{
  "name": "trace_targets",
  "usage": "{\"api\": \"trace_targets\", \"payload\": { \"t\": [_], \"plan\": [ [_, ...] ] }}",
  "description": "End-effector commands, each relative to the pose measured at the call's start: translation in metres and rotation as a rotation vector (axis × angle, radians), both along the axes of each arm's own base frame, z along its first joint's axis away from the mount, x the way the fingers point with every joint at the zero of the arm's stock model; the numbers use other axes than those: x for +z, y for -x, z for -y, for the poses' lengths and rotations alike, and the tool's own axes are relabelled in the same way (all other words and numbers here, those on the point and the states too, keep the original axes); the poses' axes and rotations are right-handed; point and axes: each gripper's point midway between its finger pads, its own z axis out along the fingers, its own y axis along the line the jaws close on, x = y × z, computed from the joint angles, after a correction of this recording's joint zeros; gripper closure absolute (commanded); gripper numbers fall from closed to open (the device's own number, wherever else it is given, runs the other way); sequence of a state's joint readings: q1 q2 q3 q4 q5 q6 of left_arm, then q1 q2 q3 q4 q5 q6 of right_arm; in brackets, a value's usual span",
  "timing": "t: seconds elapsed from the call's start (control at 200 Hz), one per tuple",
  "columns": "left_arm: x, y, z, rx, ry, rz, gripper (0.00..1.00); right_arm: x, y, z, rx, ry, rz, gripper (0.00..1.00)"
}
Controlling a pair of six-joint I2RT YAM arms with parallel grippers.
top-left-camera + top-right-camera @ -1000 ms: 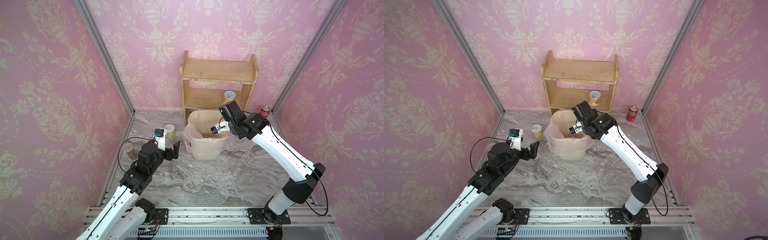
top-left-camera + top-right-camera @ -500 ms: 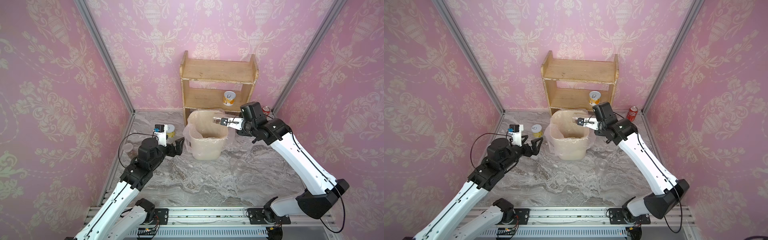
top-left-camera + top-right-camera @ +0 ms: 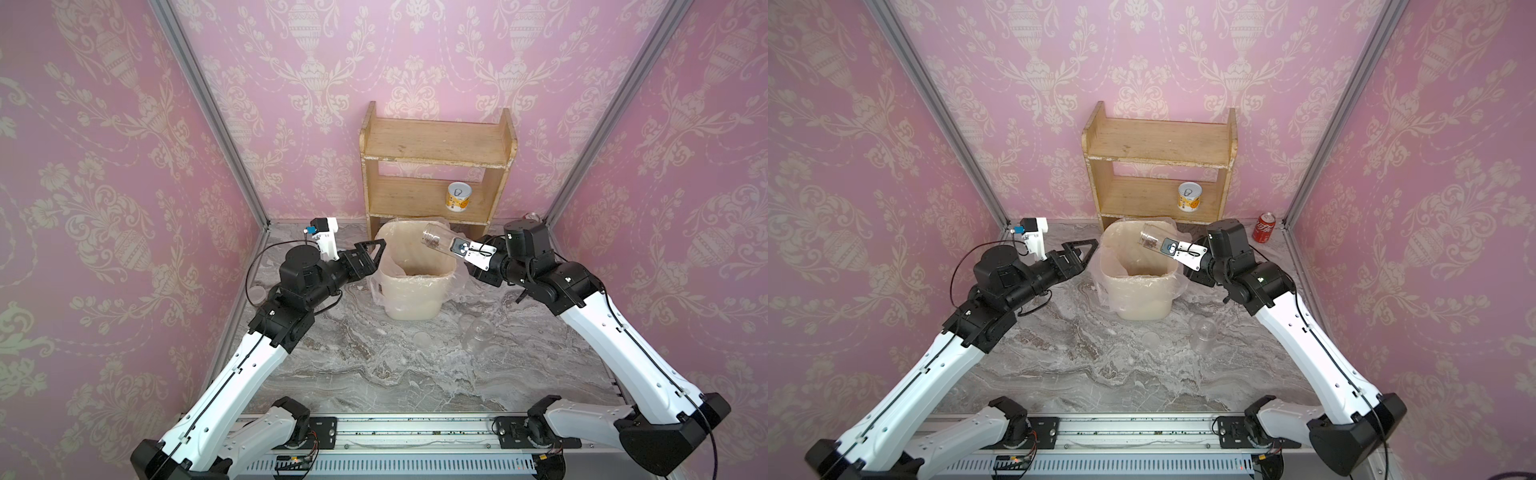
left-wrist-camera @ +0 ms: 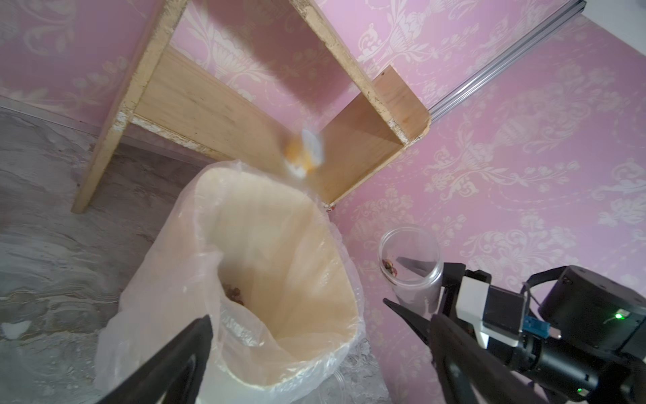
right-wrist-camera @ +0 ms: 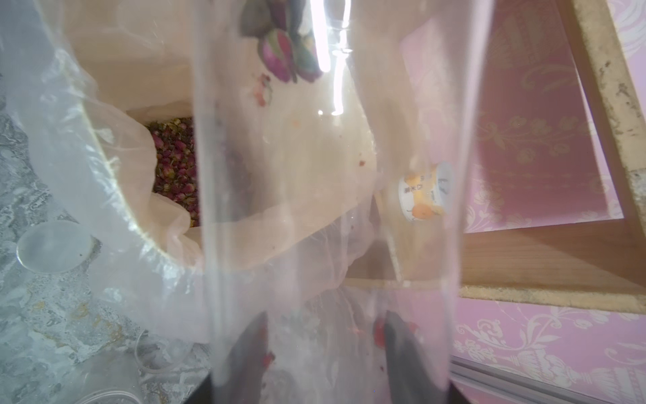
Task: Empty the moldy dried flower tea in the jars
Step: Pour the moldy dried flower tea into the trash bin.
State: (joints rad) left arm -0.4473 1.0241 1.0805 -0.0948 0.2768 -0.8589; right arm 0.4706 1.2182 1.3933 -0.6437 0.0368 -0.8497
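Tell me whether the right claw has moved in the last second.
Yes. The right claw, gripping the jar, has moved only a little, staying by the bin's rim on the side of the cola can.

The left arm [image 3: 249, 357] reaches forward with its elbow raised and its forearm angled inward. The left gripper [image 3: 379, 250] points toward the middle, its jaws spread wide and nothing between them. The right arm [image 3: 623, 345] stretches forward and bends inward at the wrist. The right gripper [image 3: 452, 248] is clamped on the base end of a clear jar [image 3: 433, 237], whose mouth points away from the wrist.
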Motion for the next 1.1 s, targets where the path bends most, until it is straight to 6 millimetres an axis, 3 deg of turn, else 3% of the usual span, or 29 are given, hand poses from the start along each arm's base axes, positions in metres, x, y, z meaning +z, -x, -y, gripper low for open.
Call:
{"api": "trace_targets", "payload": {
  "t": [0.0, 0.13, 0.6, 0.901, 1.096],
  "plan": [
    [0.029, -0.001, 0.019, -0.097, 0.170, -0.029, 0.01, 0.015, 0.006, -0.010, 0.030, -0.132, 0.024, 0.92],
    [0.033, -0.007, 0.037, -0.164, 0.218, -0.076, 0.01, 0.015, 0.010, -0.014, 0.041, -0.180, 0.020, 0.92],
    [0.036, -0.010, 0.094, -0.227, 0.113, -0.081, 0.01, 0.008, 0.011, -0.017, 0.041, -0.199, -0.020, 0.92],
    [0.021, -0.022, 0.121, -0.206, 0.039, -0.102, 0.01, 0.008, 0.011, -0.022, 0.046, -0.232, -0.045, 0.91],
    [0.021, -0.026, 0.134, -0.186, 0.045, -0.087, 0.08, 0.010, 0.009, -0.024, 0.040, -0.255, -0.061, 0.90]
  ]
}}
